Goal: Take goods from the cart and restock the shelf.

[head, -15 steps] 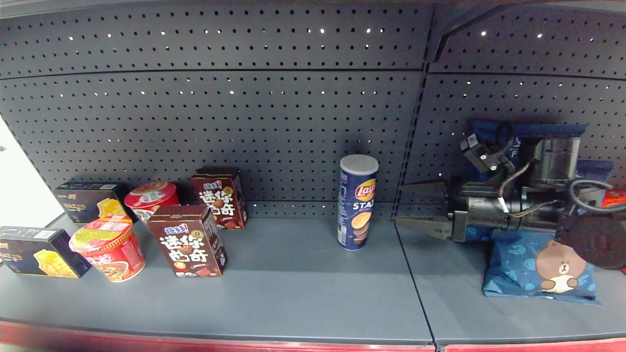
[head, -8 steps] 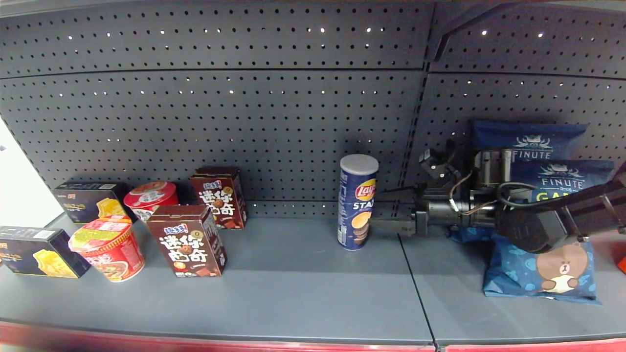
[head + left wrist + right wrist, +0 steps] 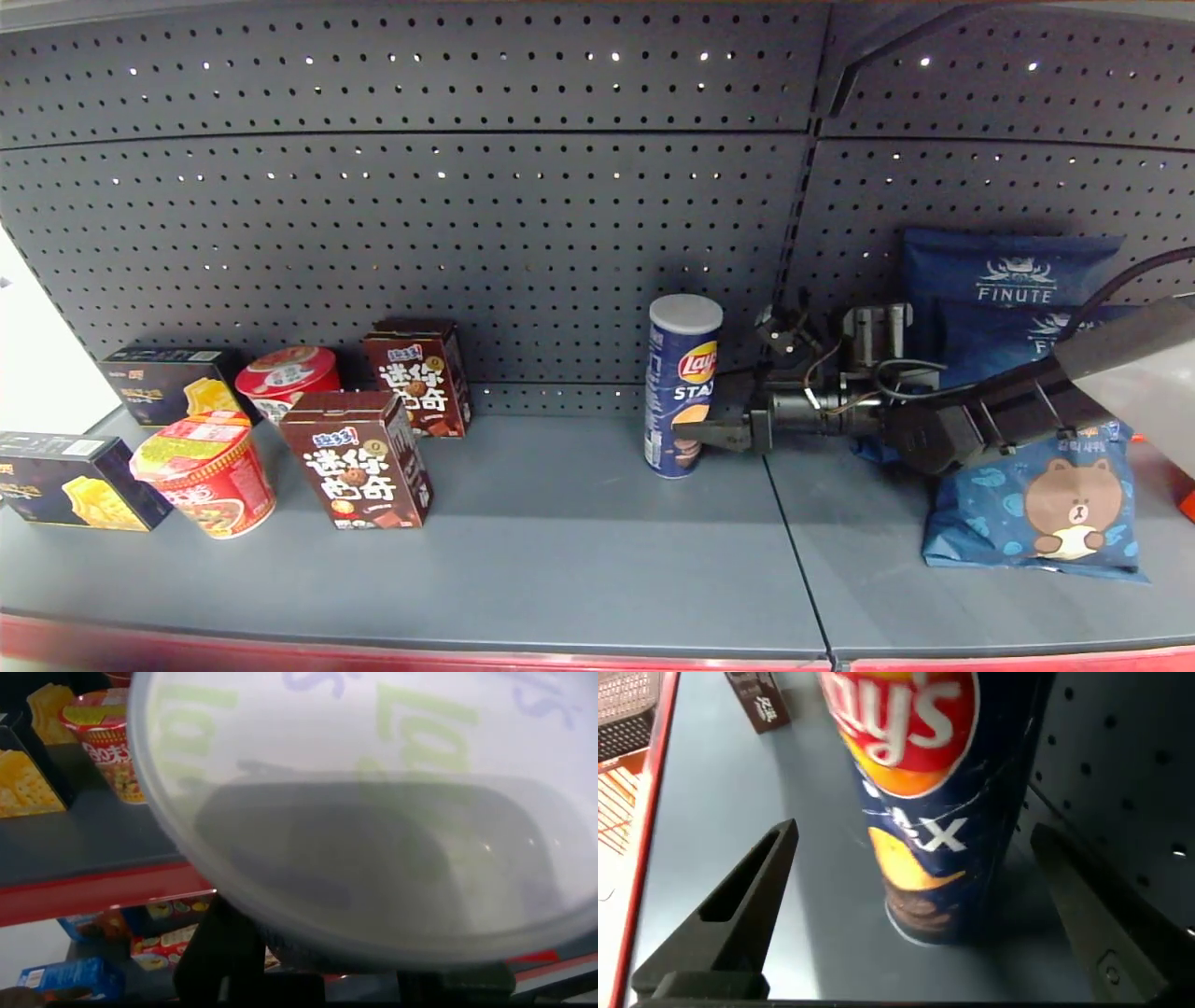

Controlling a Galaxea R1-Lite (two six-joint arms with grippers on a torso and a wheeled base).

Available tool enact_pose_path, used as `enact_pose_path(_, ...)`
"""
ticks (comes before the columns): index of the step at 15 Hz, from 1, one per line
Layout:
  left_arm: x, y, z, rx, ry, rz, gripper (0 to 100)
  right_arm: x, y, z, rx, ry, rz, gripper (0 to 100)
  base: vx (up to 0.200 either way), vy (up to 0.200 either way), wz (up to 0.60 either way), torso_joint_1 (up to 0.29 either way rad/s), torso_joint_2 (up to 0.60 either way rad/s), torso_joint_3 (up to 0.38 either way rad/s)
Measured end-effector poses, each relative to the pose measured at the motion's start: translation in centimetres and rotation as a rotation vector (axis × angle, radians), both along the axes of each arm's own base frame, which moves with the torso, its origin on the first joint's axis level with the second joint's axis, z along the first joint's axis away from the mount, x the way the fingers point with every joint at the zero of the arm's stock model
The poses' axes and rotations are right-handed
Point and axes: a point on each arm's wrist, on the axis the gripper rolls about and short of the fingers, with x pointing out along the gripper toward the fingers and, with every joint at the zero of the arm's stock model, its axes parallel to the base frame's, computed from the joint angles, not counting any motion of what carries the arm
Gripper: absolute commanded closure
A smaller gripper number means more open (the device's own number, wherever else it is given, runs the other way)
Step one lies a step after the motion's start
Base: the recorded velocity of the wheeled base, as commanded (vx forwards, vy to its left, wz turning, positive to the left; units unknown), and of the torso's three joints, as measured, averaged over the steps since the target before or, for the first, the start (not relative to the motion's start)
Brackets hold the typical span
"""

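Note:
A blue chips can [image 3: 684, 387] with a grey lid stands upright on the grey shelf [image 3: 579, 560], near the pegboard back. My right gripper [image 3: 702, 427] comes in from the right at the can's lower half. In the right wrist view the right gripper [image 3: 915, 835] is open, with one finger on each side of the chips can [image 3: 938, 812] and a gap on both sides. In the left wrist view a can with a clear lid [image 3: 364, 812] sits very close, with my left gripper [image 3: 336, 973] shut on it below the shelf's red edge [image 3: 84, 891].
Two brown cookie boxes [image 3: 359, 459], two red cup noodles [image 3: 210, 474] and two dark boxes [image 3: 75, 481] fill the shelf's left. Blue snack bags [image 3: 1013, 271] and a bear bag [image 3: 1036, 509] stand at the right. Open shelf floor lies between the cookie boxes and the can.
My right gripper has moved left along the shelf, from in front of the blue bags to the chips can. The can has not moved.

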Motion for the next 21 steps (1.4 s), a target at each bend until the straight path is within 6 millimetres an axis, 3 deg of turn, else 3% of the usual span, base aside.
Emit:
enact_pose_path(5,-0.6,0.2,-0.4,-0.003,-0.01,0.004,100,1.7,1.9,-0.9,0.023,0.023,0.015,0,0.0,0.0,0.0,0.0,0.0,0.0)
enact_pose_path(6,-0.7,0.2,-0.4,-0.003,-0.015,0.004,100,1.9,2.3,-1.2,0.024,0.024,0.019,100,0.0,0.0,0.0,0.0,0.0,0.0)
enact_pose_path(10,-0.7,0.2,-0.7,-0.002,-0.011,0.002,100,2.2,2.7,-1.7,0.011,0.019,-0.028,100,0.0,0.0,0.0,0.0,0.0,0.0)
enact_pose_path(13,-0.6,0.1,-1.0,0.0,-0.003,0.002,100,0.8,3.8,-1.3,-0.012,0.026,-0.107,100,0.0,0.0,0.0,0.0,0.0,0.0)
enact_pose_path(18,-0.6,0.1,-1.0,-0.02,-0.002,0.0,100,-5.0,5.5,2.0,0.0,0.043,-0.185,100,0.0,0.0,0.0,0.0,0.0,0.0)
enact_pose_path(21,-0.6,0.1,-0.8,-0.037,-0.013,0.001,100,-9.6,3.8,4.5,0.007,0.029,-0.238,100,0.0,0.0,0.0,0.0,0.0,0.0)
